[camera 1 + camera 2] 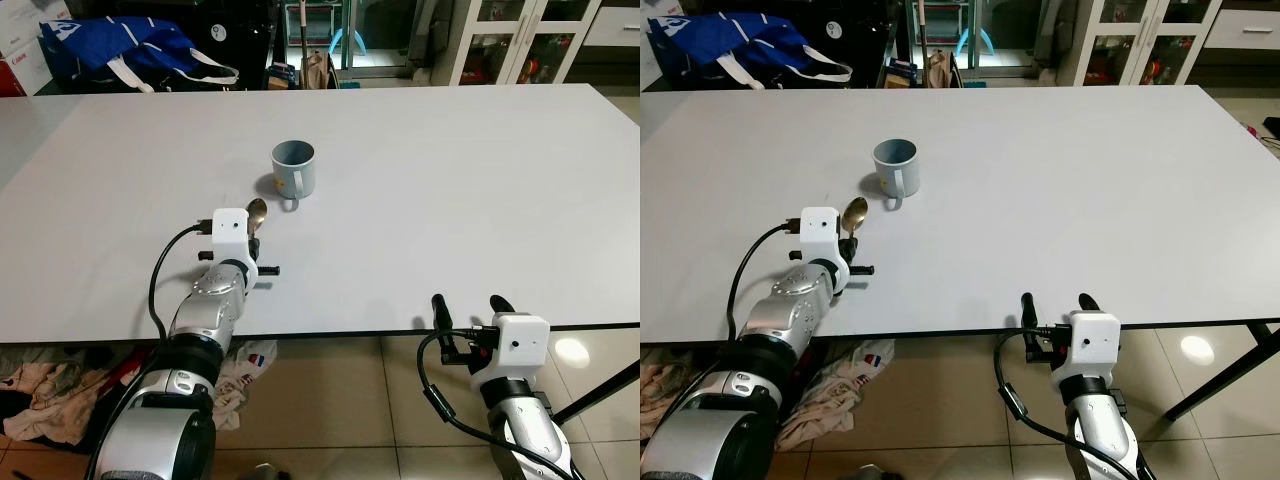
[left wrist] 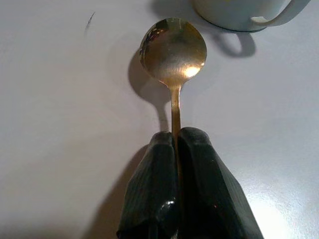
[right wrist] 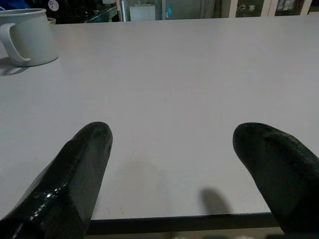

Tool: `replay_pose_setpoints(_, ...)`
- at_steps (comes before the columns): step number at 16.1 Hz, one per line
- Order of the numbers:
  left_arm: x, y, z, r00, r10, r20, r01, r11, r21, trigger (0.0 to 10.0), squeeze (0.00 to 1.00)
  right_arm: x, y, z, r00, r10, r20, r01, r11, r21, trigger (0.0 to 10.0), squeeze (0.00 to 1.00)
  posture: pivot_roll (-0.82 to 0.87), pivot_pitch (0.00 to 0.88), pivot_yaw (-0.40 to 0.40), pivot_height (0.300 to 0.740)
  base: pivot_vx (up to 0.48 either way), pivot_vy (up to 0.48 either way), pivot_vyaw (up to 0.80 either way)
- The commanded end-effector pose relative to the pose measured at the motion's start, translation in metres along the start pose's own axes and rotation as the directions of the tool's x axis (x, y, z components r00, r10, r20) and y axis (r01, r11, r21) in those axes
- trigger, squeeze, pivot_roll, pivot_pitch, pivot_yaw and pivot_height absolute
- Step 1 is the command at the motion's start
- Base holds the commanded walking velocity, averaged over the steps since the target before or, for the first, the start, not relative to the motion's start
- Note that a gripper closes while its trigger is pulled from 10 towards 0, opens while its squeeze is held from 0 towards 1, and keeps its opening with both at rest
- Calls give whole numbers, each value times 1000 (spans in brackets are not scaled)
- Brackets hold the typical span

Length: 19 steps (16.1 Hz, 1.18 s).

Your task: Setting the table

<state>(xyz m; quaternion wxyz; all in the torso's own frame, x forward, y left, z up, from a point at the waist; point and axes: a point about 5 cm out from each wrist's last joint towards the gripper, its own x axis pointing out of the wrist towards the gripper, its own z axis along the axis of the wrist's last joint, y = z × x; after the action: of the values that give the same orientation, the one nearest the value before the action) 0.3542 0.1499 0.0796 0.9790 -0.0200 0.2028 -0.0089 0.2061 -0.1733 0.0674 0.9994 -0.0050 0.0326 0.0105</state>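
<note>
You're in a home dining room: broad white surface (image 1: 450,180), glass-fronted cabinets (image 1: 520,40), laundry on the tiled floor (image 1: 50,390).

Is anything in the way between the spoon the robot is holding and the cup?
Nothing visible is. The left gripper is shut on the gold spoon, whose bowl points toward the blue mug. Only bare white table lies between them. The right gripper waits open at the table's near edge.

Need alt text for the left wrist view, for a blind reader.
The left gripper is shut on the handle of a gold spoon, its bowl pointing toward the base of a pale mug. Both are over a white table.
</note>
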Motion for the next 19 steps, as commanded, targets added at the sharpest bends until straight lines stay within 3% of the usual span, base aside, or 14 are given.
replay_pose_setpoints(1,1,-2,4,1000,12,7,-12,1000,1,10000,0,-1,0,1,1000,4,-8,-5,1000,-10,10000,0,-168,0,53,727,0,0,0)
replay_pose_setpoints(2,2,-3,3,1000,16,0,-16,1000,-4,10000,0,-1,1,1,1000,5,-8,-6,1000,-10,10000,0,-169,0,53,727,0,0,0)
replay_pose_setpoints(3,2,-4,2,1000,16,-2,-16,1000,-5,10000,224,0,1,1,1000,6,-9,-6,1000,-10,10000,0,-169,0,53,727,0,0,0)
replay_pose_setpoints(4,2,-6,2,1000,15,-5,-15,1000,-11,10000,1000,0,1,1,1000,6,-10,-7,1000,-11,10000,0,-169,0,53,727,0,0,0)
replay_pose_setpoints(15,2,-9,3,999,45,-5,-45,998,-35,10000,1000,1,2,1,1000,10,-15,-10,1000,-9,10000,0,-171,0,53,727,0,0,0)
replay_pose_setpoints(19,0,-8,11,998,51,47,-51,999,-9,10000,1000,2,1,1,1000,10,-16,-11,1000,-10,10000,0,-166,0,55,727,0,0,0)
